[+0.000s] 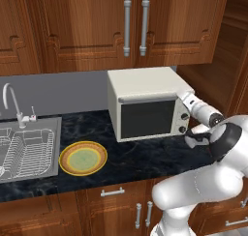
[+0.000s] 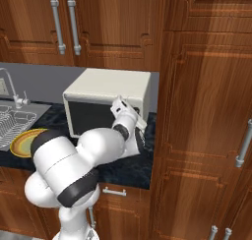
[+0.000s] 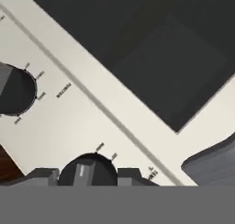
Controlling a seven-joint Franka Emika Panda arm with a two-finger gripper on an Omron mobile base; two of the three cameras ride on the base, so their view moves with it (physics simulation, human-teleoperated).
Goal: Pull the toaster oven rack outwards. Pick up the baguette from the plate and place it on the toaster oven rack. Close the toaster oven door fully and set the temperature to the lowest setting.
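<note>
Gripper (image 3: 87, 175) fingertips sit on either side of a dark round knob (image 3: 87, 171) at six o'clock in the hand view, the jaws partly spread and straddling it; whether they actually pinch the knob cannot be told. A second knob (image 3: 16, 93) shows at nine o'clock on the same cream control panel. Seen from the left base camera, the toaster oven (image 1: 147, 104) stands on the dark marble countertop (image 1: 145, 157) just right of centre, its toaster oven door (image 1: 147, 118) shut flush, the arm reaching in from four o'clock to the knob panel. A yellow-rimmed plate (image 1: 83, 158) lies bare at eight o'clock from the oven, beside the sink (image 1: 53, 128) holding a wire dish rack (image 1: 24, 150).
</note>
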